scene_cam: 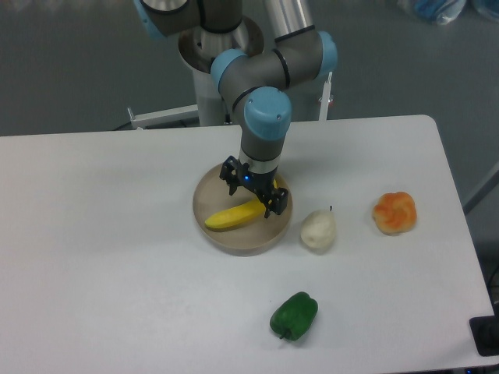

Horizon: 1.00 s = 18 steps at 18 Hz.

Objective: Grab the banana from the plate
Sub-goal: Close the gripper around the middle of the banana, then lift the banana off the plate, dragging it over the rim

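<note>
A white desk [101, 257] carries everything here. Left of its middle sits the plate [234, 238], round and beige, with the banana [231, 217] lying inside it, its yellow length running from the plate's left side up toward the right. The arm reaches down from the back of the scene, and its end effector [251, 192] is low over the plate at the banana's right end. The black fingers [274, 201] stand on either side of that end of the fruit, but whether they press on it or are merely apart around it I cannot tell from this view. The banana's left end rests on the plate. Just beside the plate's right rim stands a pale whitish pear [318, 231]. Below it, nearer the front edge, lies a green pepper [294, 315]. Farthest right sits an orange fruit [394, 212], well apart from the plate.
</note>
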Motion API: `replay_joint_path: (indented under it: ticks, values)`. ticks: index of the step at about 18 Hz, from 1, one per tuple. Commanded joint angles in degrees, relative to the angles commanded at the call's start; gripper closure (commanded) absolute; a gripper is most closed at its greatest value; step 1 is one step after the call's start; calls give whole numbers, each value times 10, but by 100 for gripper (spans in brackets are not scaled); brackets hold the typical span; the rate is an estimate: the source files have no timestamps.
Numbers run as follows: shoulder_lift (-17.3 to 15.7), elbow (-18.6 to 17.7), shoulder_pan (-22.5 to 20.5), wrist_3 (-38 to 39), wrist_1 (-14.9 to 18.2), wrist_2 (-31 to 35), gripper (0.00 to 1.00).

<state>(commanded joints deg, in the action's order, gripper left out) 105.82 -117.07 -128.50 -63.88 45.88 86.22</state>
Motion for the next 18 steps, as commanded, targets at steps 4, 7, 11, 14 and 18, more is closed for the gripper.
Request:
replay_joint_path:
  ticks: [4, 7, 11, 14, 18]
  values:
    - [9, 0, 7, -7, -1, 6, 0]
    - [11, -2, 7, -7, -1, 11, 0]
    - [12, -6, 10, -7, -1, 12, 2]
    - [13, -3, 10, -7, -1, 11, 38]
    - [15, 1, 11, -8, 0, 11, 61]
